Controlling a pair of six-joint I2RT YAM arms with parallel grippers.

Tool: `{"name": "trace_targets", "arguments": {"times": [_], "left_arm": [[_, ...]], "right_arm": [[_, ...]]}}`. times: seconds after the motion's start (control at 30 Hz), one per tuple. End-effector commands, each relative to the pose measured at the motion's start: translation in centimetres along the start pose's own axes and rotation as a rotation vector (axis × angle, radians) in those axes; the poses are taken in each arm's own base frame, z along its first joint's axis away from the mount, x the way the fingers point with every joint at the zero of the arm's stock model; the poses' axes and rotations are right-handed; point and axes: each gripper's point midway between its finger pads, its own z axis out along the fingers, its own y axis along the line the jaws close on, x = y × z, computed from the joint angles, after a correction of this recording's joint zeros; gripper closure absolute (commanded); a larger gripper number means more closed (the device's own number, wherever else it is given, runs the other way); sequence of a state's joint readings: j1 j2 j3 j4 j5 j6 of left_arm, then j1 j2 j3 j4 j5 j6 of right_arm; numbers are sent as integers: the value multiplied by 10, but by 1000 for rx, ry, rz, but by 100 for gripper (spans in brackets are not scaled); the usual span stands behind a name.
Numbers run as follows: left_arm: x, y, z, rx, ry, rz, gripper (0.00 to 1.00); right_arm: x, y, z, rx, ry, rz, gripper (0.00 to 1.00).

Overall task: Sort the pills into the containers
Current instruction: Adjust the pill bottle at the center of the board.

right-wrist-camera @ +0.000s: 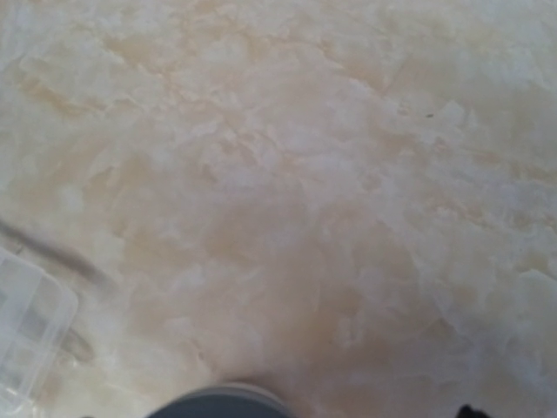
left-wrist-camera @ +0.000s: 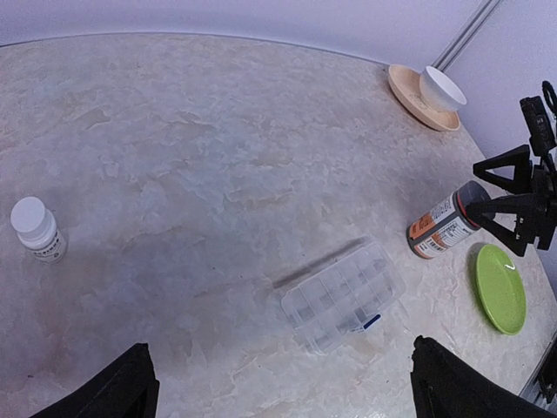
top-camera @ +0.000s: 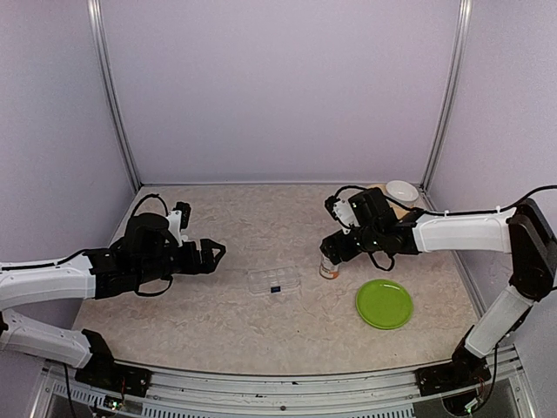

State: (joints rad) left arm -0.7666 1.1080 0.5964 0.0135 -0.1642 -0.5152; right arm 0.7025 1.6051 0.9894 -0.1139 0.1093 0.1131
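The containers are the compartments of a clear pill box (top-camera: 273,280) lying flat mid-table; it also shows in the left wrist view as the pill box (left-wrist-camera: 344,296). No loose pills show. A bottle with an orange label (top-camera: 329,270) stands right of the box. My right gripper (top-camera: 330,253) hangs over it, and the left wrist view shows the right gripper (left-wrist-camera: 477,187) with jaws apart on either side of the bottle's grey cap (right-wrist-camera: 218,402); contact is unclear. My left gripper (top-camera: 216,255) is open and holds nothing, left of the box, with black fingertips (left-wrist-camera: 117,387) at the frame's bottom.
A green plate (top-camera: 384,303) lies right of the bottle. A white bowl (top-camera: 401,190) sits on a tan dish (left-wrist-camera: 409,91) at the back right corner. A small white bottle (left-wrist-camera: 36,228) stands at the left. Metal posts and walls enclose the table.
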Motion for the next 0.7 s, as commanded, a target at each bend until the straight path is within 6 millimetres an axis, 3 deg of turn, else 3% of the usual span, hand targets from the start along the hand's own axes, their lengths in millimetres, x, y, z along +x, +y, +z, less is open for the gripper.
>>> {"name": "trace_targets", "arguments": {"times": [0.0,0.43,0.53,0.67], "left_arm": [[-8,-8,-2,20,-25,6,1],[-6,-5,-2,16,-26,1,1],[-6,-5,-2,17,-28,1,1],[-5,-5,-1,15,-24,3,1]], "right_arm": [[3,5,3,-9,4,4,14],[0,9,2,-35,-9,17,31],[-3,7,1,-39,-18,22,42],[-6,0,0,-22,-33,35,42]]}}
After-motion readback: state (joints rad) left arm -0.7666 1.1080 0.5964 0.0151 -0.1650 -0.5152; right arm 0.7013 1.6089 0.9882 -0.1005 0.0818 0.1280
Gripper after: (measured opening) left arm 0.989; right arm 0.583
